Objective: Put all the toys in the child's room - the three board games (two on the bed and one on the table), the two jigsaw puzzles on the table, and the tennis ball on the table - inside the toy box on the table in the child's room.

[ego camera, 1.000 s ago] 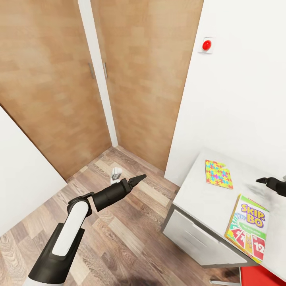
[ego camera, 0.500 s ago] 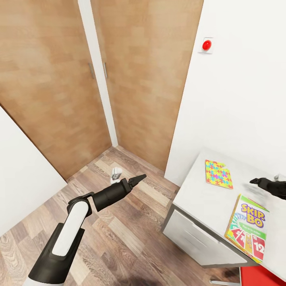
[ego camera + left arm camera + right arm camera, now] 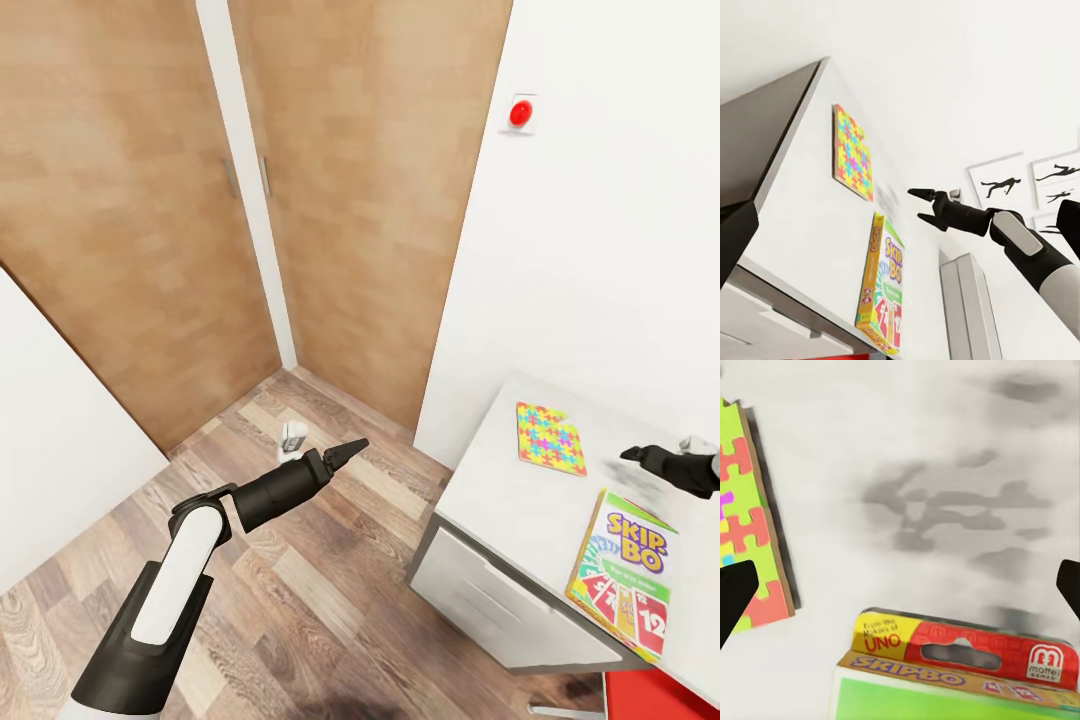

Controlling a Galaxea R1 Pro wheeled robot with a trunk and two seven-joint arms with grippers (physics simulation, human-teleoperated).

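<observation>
One jigsaw puzzle point(image 3: 550, 438) lies flat near the far left end of the table point(image 3: 500, 510), also visible in the left wrist view point(image 3: 853, 152). A Skip-Bo board game point(image 3: 625, 572) rests by the table's front edge. My right gripper point(image 3: 635, 455) hovers open just above the tabletop between them, nothing in it. Its wrist view has the puzzle point(image 3: 742, 510) and the game's top edge point(image 3: 960, 660) below its spread fingers. My left gripper point(image 3: 345, 450) hangs open and empty over the floor, left of the table. A pale grey bin point(image 3: 971, 307), apparently the toy box, lies past the game.
Wooden doors point(image 3: 130, 220) fill the corner behind the left arm. The small white camera on my left wrist shows against the plank floor below them. A red button point(image 3: 520, 113) is on the white wall. A red chair point(image 3: 660, 695) stands at the table's front. White drawers point(image 3: 500, 600) face me.
My right gripper has slid left over the tabletop, closer to the puzzle. The left arm and the toys have not moved.
</observation>
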